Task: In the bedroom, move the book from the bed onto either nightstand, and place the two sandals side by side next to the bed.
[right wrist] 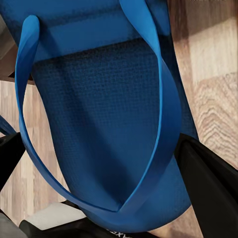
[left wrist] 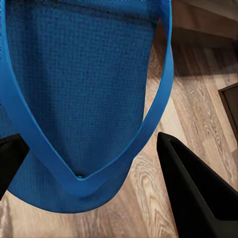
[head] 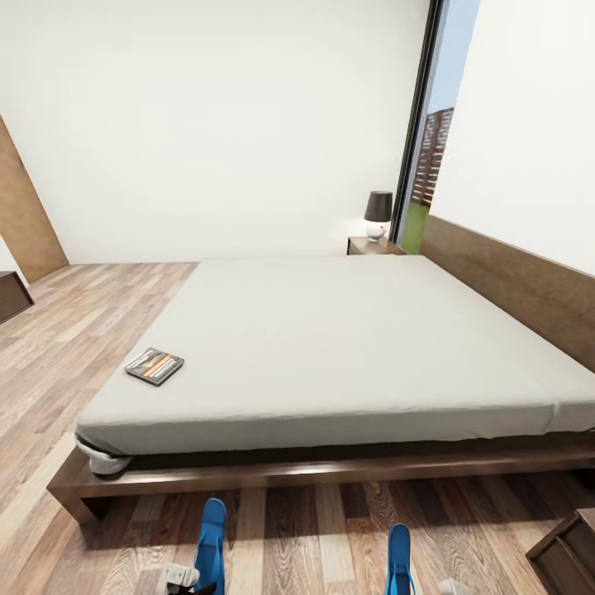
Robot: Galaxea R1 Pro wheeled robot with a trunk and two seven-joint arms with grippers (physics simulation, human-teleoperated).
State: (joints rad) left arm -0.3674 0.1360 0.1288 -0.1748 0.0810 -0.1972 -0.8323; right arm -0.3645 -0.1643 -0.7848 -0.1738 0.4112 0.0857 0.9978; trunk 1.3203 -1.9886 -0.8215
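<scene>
Sandals first: two bright-blue flip-flops with thong straps, one at bottom left of the head view (head: 211, 545), one at bottom right (head: 399, 558), both held on edge above the light-brown wood-plank floor (head: 314, 537), well apart from each other. Left wrist view: the left gripper (left wrist: 91, 163) straddles the toe end of its blue sandal (left wrist: 74, 89), black fingers (left wrist: 193, 188) either side of the sole, so it reads as holding the sandal. Right wrist view: the right gripper (right wrist: 106, 168) likewise has its sandal (right wrist: 109, 124) between dark fingers (right wrist: 208, 178), gripped near the strap junction. Probably both are carried at once so they can be set down together beside the bed.

Just beyond, the large low platform bed (head: 248, 475), dark-brown frame, plain light-grey mattress, runs across the middle of the frame. Small dark paperback book with an orange band (head: 154, 365) lies flat near the mattress's lower-left corner, not yet moved. Further back, upper centre-right, a low dark-brown nightstand (head: 372, 245) stands against the wall with a dark-shaded lamp (head: 378, 215) on it; another dark cabinet corner shows at bottom right (head: 570, 549), likely the nearer drop spot for the book.
</scene>
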